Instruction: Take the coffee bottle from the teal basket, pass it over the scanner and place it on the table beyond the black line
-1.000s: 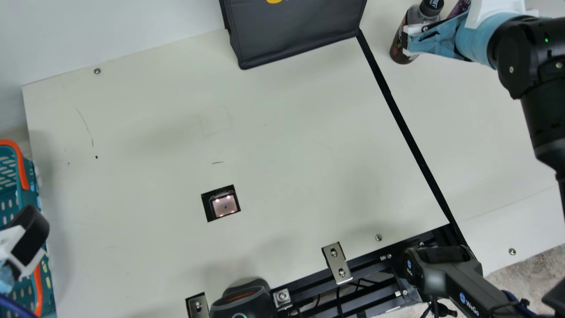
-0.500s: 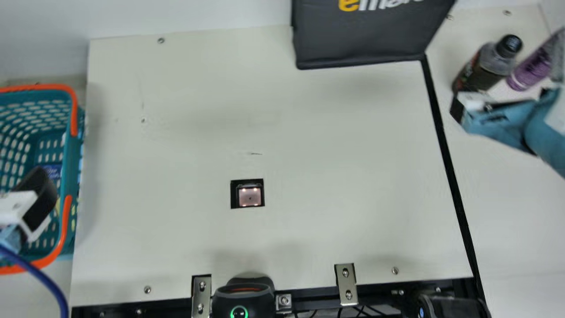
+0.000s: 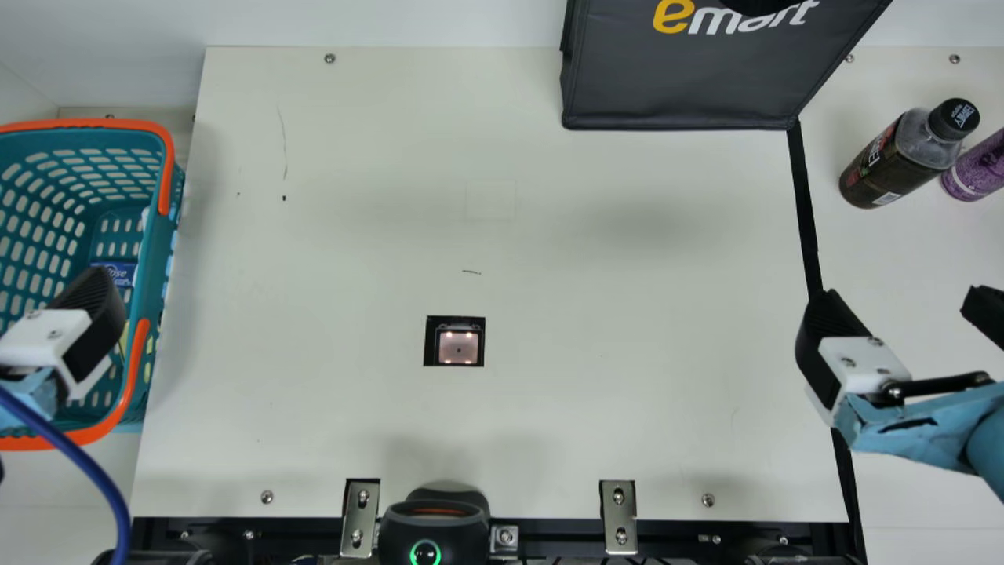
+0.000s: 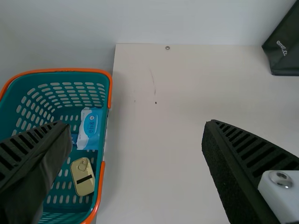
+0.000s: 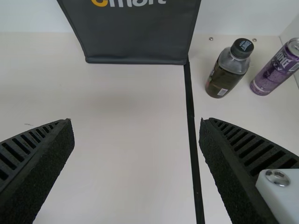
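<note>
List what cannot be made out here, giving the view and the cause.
Bag: top, cut off by the main view's top edge.
Basket: left side, cut off by the main view's left edge; part of its inside, hidden by the left tool, left wrist view.

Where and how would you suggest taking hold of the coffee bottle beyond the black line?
I would grip the coffee bottle around its body, below the tapering shoulder, coming in from the robot's side: it stands upright, and the purple can is close on its right.
</note>
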